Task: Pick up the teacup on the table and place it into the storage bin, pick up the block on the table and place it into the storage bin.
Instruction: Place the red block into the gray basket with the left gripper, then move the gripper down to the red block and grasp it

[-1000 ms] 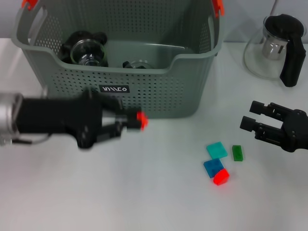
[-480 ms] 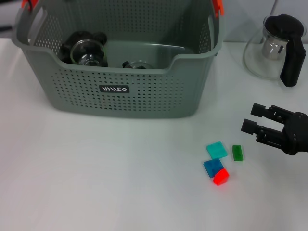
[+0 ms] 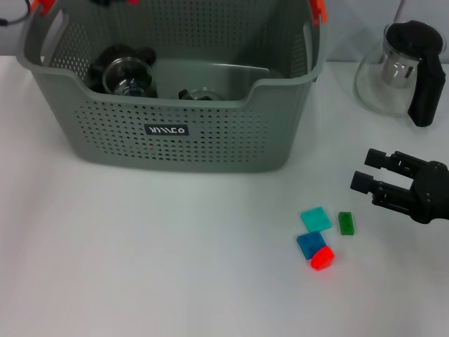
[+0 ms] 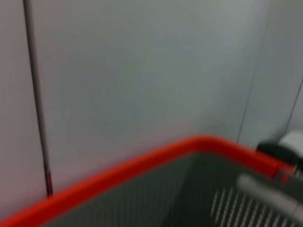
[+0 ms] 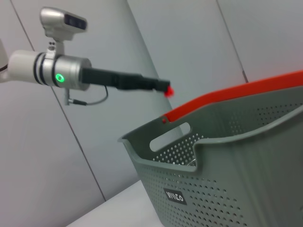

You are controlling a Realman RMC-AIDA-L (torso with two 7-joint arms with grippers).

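Note:
The grey-green storage bin (image 3: 210, 105) stands at the back of the table. A glass teacup (image 3: 128, 72) with a black handle lies inside it at the left, and a second glass piece (image 3: 201, 93) sits near the middle. In the right wrist view my left gripper (image 5: 163, 87) hovers high over the storage bin (image 5: 246, 156), shut on a small red block (image 5: 168, 91). On the table lie a teal block (image 3: 316, 219), a green block (image 3: 346, 223), a blue block (image 3: 309, 243) and a red block (image 3: 323, 258). My right gripper (image 3: 363, 168) stands open just right of them.
A glass teapot (image 3: 400, 67) with a black lid and handle stands at the back right. The bin's orange rim crosses the lower part of the left wrist view, with a grey wall behind it.
My left arm, holding the red block, rose from in front of the bin and left the head view toward the bin's top. The right gripper barely moved.

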